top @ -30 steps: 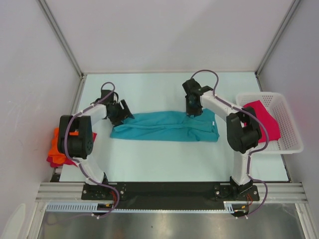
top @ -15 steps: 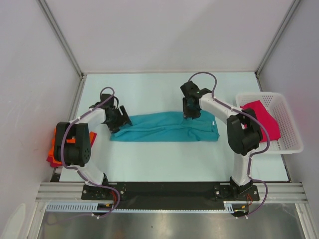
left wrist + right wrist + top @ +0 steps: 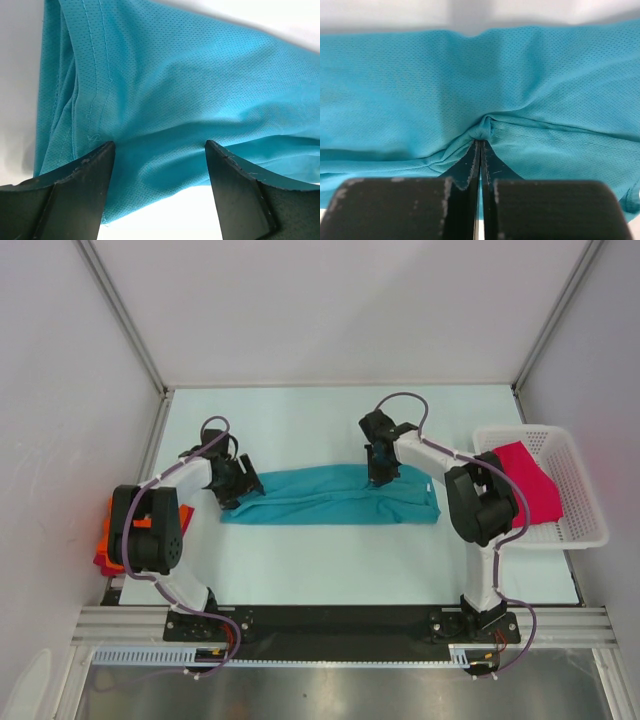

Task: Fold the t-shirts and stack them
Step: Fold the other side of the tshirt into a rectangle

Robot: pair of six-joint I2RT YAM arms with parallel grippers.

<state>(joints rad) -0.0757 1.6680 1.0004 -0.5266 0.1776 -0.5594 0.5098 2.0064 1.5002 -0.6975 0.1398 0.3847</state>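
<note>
Pinching a tuck of the teal shirt (image 3: pixel 330 497), a long strip on the table (image 3: pixel 300 425), the right gripper (image 3: pixel 480 145) was clamped shut while the left gripper (image 3: pixel 160 150) straddled its left end agape, likely needing to close before 1 crosswise fold.

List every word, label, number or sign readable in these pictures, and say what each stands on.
None can be read. No writing shows on the teal mesh-cloth t-shirt, on the magenta-pink shirt, or on the white plastic lattice basket that holds it. No neck label is in view.
</note>
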